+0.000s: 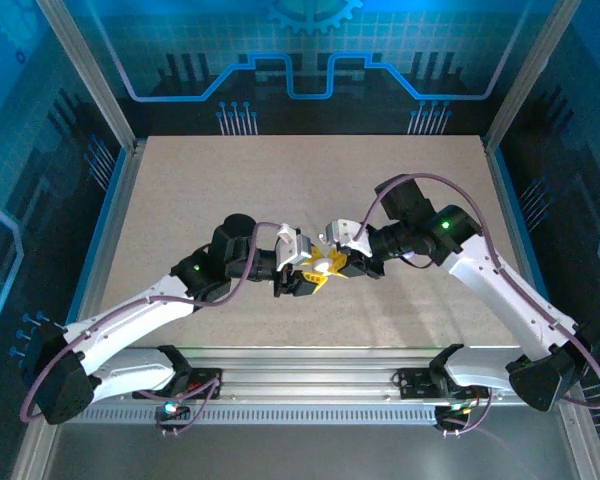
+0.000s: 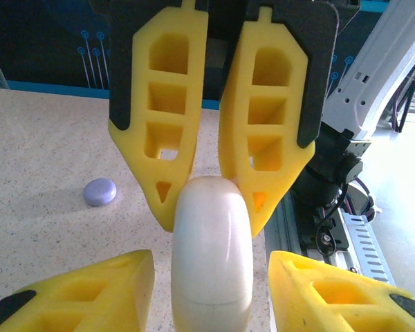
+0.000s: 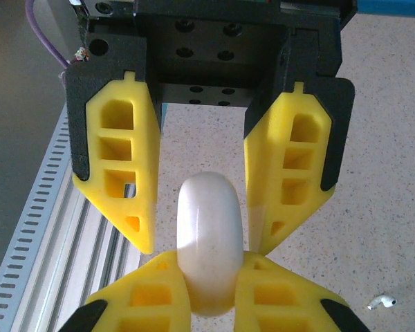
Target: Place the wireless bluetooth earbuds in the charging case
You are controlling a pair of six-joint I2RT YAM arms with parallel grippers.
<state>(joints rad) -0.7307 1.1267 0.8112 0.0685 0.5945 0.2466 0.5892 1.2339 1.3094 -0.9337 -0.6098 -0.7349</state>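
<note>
The charging case, a smooth white rounded puck seen edge-on, hangs above the table at the middle of the workspace. My right gripper is shut on its near end, both yellow fingers pressed against it. My left gripper straddles the other end from the opposite side. Its fingers stand open, with a small gap on each side of the case. In the top view the two grippers meet tip to tip. One white earbud lies on the table at the lower right of the right wrist view.
A small lavender round disc rests on the speckled tabletop right of the grippers. The slotted metal rail along the table's near edge runs well in front of the right gripper. Both arms reach in from the near edge.
</note>
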